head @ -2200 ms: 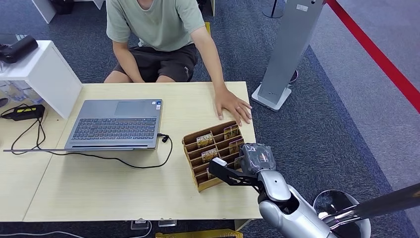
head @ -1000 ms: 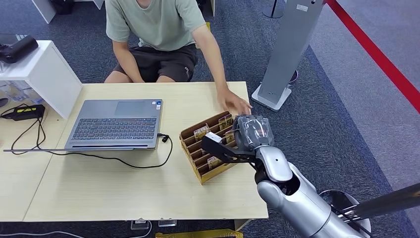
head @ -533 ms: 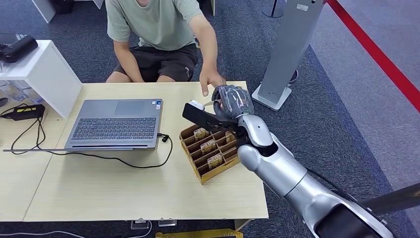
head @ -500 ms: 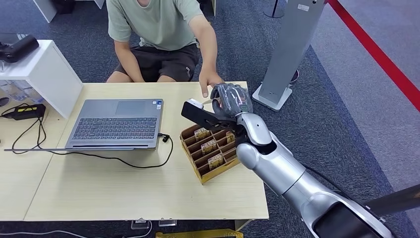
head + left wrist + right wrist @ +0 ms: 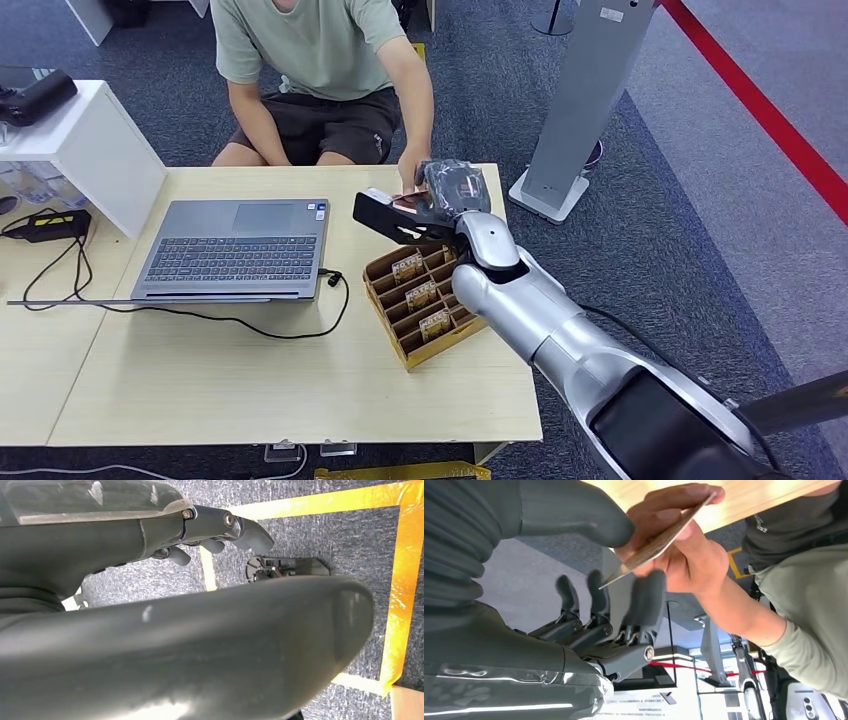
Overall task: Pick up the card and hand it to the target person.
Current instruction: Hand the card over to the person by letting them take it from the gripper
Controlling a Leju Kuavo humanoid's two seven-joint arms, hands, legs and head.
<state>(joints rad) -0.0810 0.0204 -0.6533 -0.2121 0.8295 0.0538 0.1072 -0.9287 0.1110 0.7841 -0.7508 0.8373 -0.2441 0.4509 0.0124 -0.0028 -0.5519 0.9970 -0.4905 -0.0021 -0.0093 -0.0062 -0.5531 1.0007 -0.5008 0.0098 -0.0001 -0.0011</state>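
Observation:
My right hand (image 5: 452,190) is raised above the table's far edge and has let go of the card (image 5: 404,203), its thumb and fingers open. In the right wrist view the thin card (image 5: 659,544) shows edge-on between my thick thumb (image 5: 574,510) and darker fingers (image 5: 646,597). The seated person (image 5: 320,60) reaches out, and the person's hand (image 5: 411,176) grips the card. My left hand (image 5: 215,527) hangs over the carpet with loosely bent fingers and holds nothing.
A wooden card rack (image 5: 425,300) with several cards stands on the table (image 5: 250,390) under my right forearm. An open laptop (image 5: 235,245) with a black cable lies to the left. A white shelf (image 5: 90,140) and a grey pillar (image 5: 585,100) flank the table.
My right hand has lifted the card from the rack and carried it toward the person. The person's hand left the tabletop, rose and closed on the card.

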